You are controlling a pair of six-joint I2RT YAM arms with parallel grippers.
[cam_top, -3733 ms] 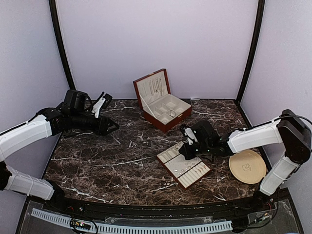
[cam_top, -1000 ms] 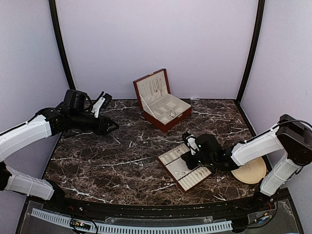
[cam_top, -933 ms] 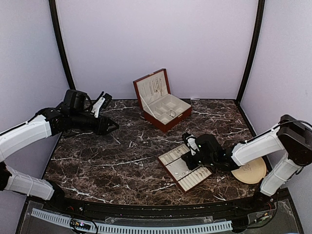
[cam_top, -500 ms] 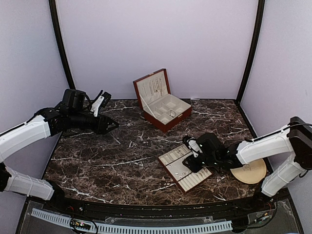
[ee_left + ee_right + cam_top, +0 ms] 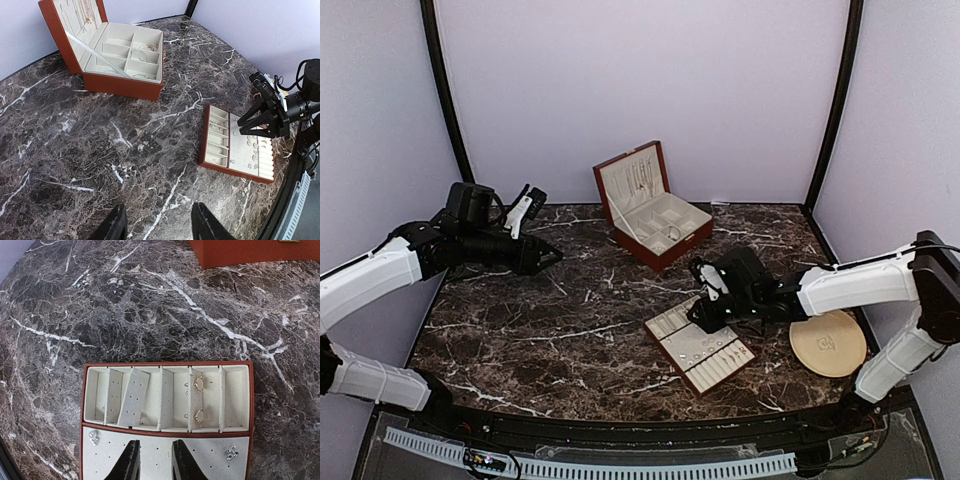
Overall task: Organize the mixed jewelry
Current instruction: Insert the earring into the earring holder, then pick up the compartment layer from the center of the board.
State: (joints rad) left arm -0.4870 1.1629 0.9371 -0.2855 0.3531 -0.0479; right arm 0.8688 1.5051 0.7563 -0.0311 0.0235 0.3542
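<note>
- Marble-patterned tabletop (image 5: 520, 330): dark, white-veined, and carries everything here, with the tray as the marker.
- Red-brown wooden box (image 5: 655, 215): behind the tray and well apart from it. Its lid stands open and the cream compartments show.
- Tray (image 5: 705, 355): flat and red-rimmed, with a row of cream slots beside a perforated pad.
- Round beige plate (image 5: 828, 342): right of the tray, near it but not touching.
- Left hand (image 5: 160, 227): far left of the tray and well apart. Its fingers are partly open with nothing between them.
- Right hand (image 5: 154, 462): above the tray's perforated pad. Its fingers are narrowly apart and hold nothing.
- Mixed jewelry (image 5: 198, 383): two small hooked pieces in one tray slot, tiny pieces on the pad, and others in the box behind the tray.
</note>
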